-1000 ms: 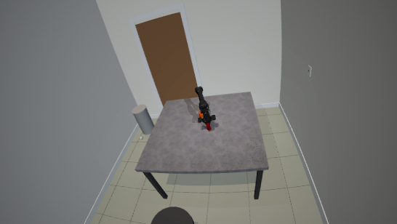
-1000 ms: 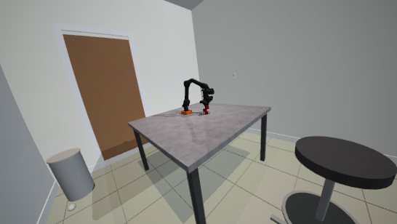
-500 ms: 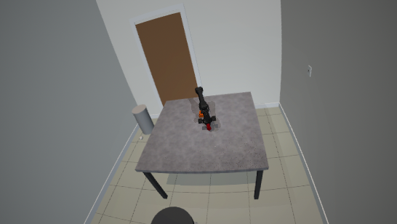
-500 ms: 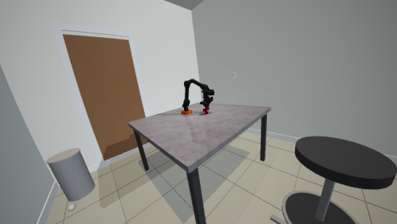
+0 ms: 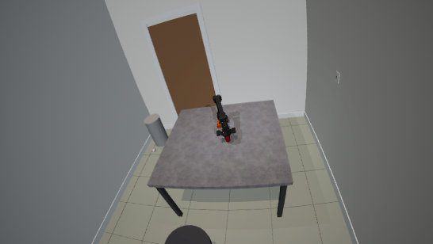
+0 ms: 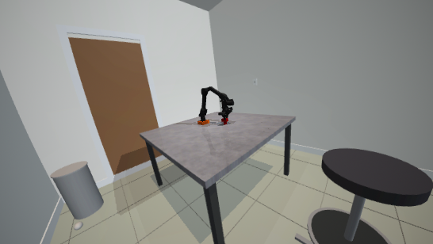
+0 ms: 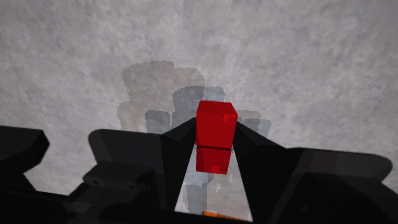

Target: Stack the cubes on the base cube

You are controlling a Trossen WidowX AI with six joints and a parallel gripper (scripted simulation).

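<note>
My gripper point(image 7: 214, 123) point(image 6: 225, 117) is shut on a red cube point(image 7: 216, 131), with a black finger on each side. It points down at the table. More red point(image 7: 213, 160) shows just below the held cube in the wrist view, past a thin dark line, and is partly hidden by it. In the exterior view a red stack point(image 6: 225, 122) stands under the fingers, with the held cube low over or against the red beneath. In the top view the red point(image 5: 227, 139) shows as one small patch. I cannot tell the base cube from the other loose cube, nor whether they touch.
The arm's orange base point(image 5: 219, 124) point(image 6: 203, 122) stands on the grey table point(image 5: 190, 158) point(image 6: 222, 146), behind the red cubes. Its edge also shows low in the wrist view point(image 7: 225, 216). Shadows of the arm lie around the cubes. A dark stool point(image 6: 377, 174) stands beside the table.
</note>
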